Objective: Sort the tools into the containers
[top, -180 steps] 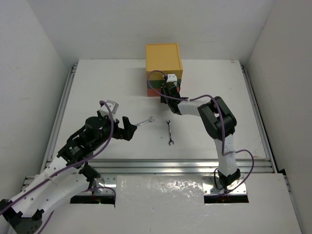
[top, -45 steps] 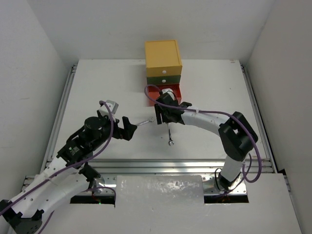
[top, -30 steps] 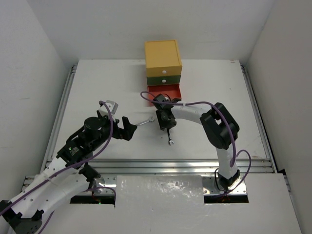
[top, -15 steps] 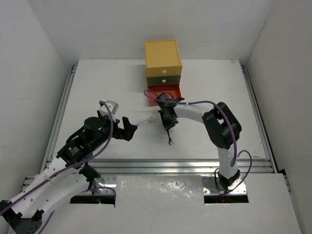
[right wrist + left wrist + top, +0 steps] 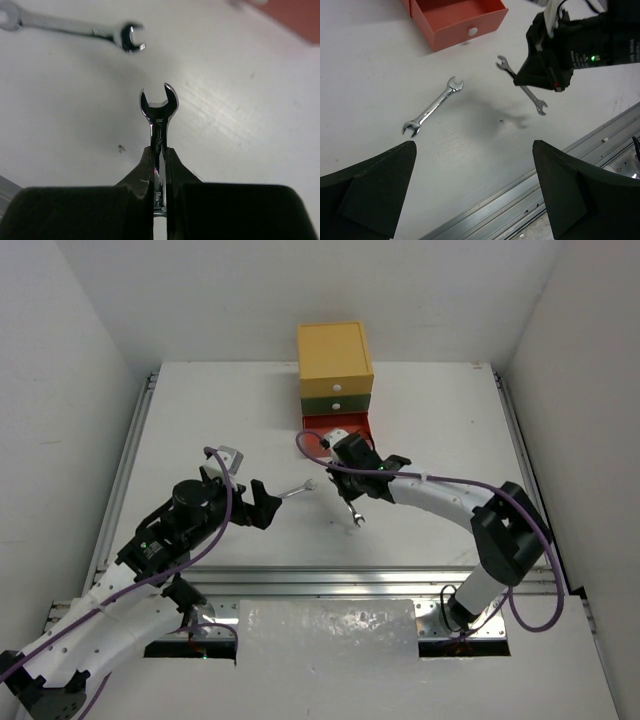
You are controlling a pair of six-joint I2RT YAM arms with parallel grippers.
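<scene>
1. White walls on 3 sides of a white tabletop [image 5: 200,420]; at the middle of its far edge, a small chest [image 5: 335,350] of 3 drawers, yellow over green over red.
2. Red drawer [image 5: 450,35] standing open toward the near edge; green drawer [image 5: 320,404] and yellow drawer shut. No tool seen in the part of the red drawer on show, with some of it hidden from above by the right arm [image 5: 440,495].
3. Right jaws pressed onto the shank of 1 silver held wrench [image 5: 158,112], pinching it edge-on with the open end forward; held clear of the tabletop near its centre, just short of the red drawer.
4. Loose wrench [image 5: 298,488] lying flat just left of the held one, apart from it and untouched.
5. Left jaws spread wide around nothing, hovering left of centre and facing the loose wrench.
6. Progress, by judgement: early. 1 drawer open, 1 wrench in hand, 0 tools visibly stored, no further tools in view.
7. Probably left to do: carrying the held wrench over the red drawer and letting go, then the same for the loose wrench.
</scene>
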